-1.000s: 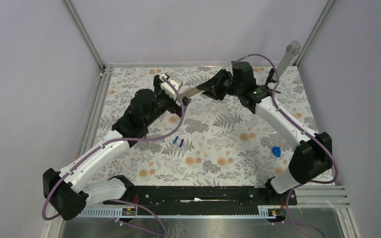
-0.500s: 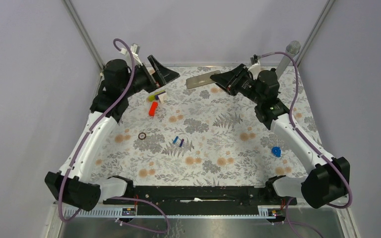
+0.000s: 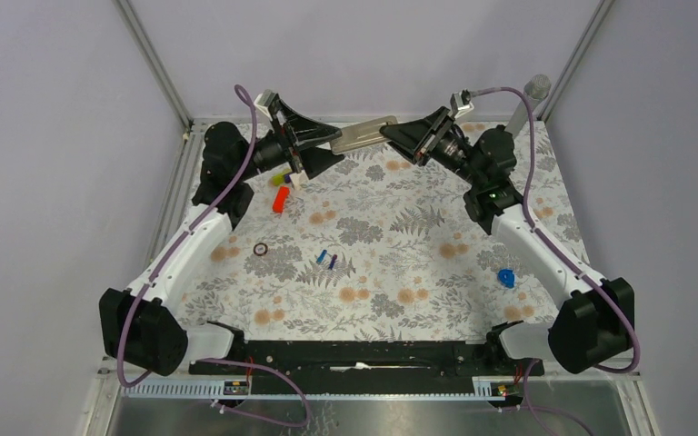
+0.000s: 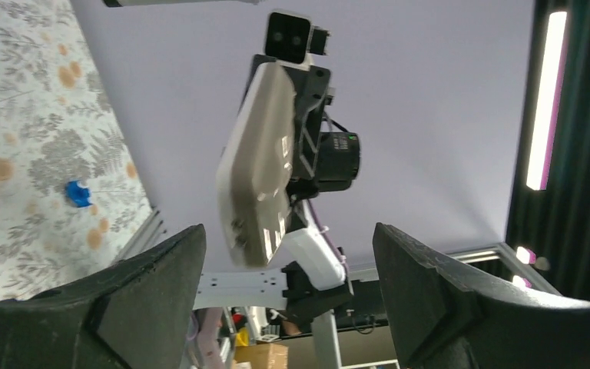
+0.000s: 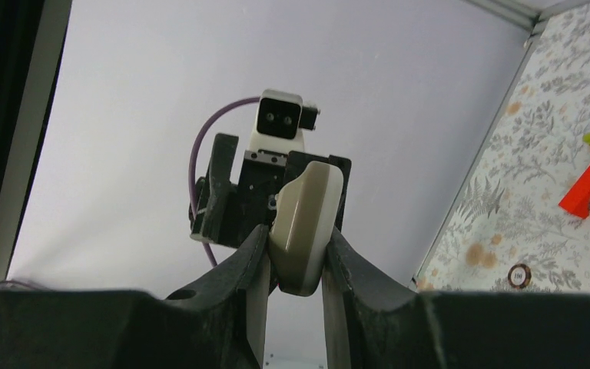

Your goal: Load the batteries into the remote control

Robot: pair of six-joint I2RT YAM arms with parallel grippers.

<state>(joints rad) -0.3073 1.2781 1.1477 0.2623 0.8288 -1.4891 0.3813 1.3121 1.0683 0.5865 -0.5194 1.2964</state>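
Remote control (image 3: 363,134) is up in the air above the far edge of the worktop (image 3: 400,300), pinched at one end by the right gripper (image 3: 391,134), whose fingers (image 5: 255,265) press on both of its flat faces. From the right wrist camera it shows edge-on, grey-tan and rounded at the tip. Its free end points at the left gripper (image 3: 338,145), whose fingers (image 4: 154,277) stand wide apart. In the left wrist camera the handset hangs between them with a clear gap on each side, touching neither, and its pale face catches the light. Both arms are raised and face each other across the back of the cell. The two batteries (image 3: 327,260) lie side by side on the flowered worktop near its middle, well apart from the remote and from both grippers. An orange-red block (image 3: 279,199) and a small yellow-green piece (image 3: 282,178) lie under the left arm, a dark ring (image 3: 260,249) lies a little nearer, and a bright blue lump (image 3: 505,278) sits by the right arm.
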